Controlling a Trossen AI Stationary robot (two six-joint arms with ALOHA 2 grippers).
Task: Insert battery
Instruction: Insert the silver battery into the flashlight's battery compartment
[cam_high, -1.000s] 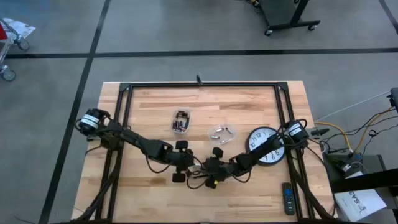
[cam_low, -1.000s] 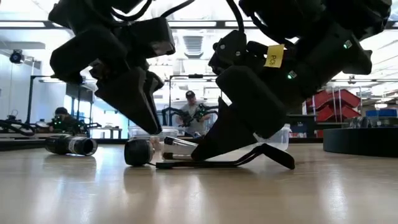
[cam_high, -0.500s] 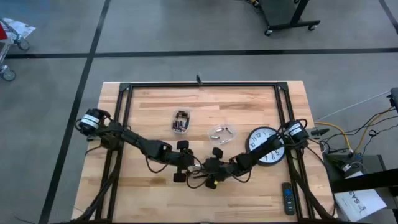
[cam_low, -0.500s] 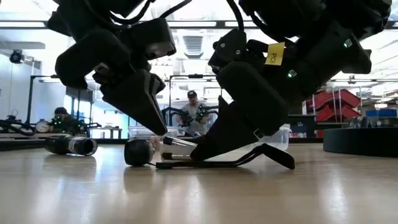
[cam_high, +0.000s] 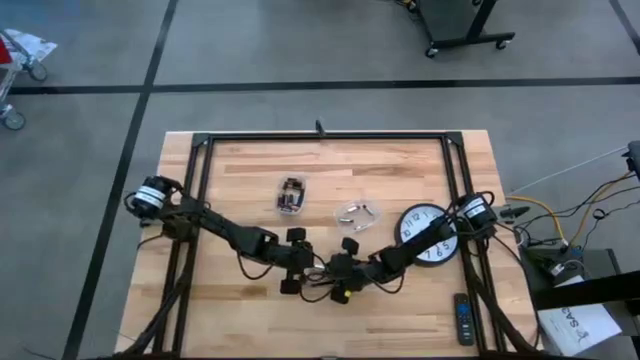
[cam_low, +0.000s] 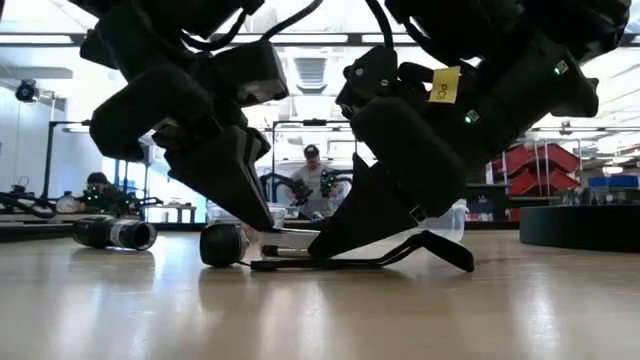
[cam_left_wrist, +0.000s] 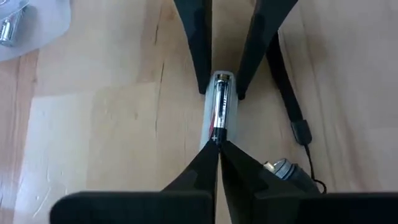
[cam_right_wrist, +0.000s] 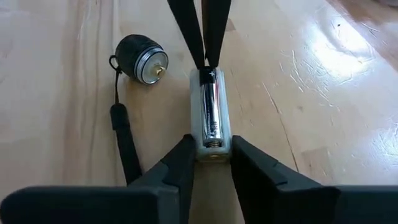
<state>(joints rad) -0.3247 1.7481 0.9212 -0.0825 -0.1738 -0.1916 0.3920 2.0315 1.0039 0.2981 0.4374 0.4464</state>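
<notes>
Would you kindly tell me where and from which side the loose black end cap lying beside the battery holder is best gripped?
Grip the end cap across its round black barrel, coming from above with the fingers on opposite curved sides. It lies on its side, metal contact face outward, so the barrel is the widest free surface. Its lanyard trails off one side, so stay clear of that. Both grippers are busy at the battery holder.

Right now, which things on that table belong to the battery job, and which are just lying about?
In the job: battery, clear battery holder, black cap, right gripper clamping the holder, left gripper pressing on the battery's end.

Lying about: wall clock, remote control, plastic bag.
</notes>
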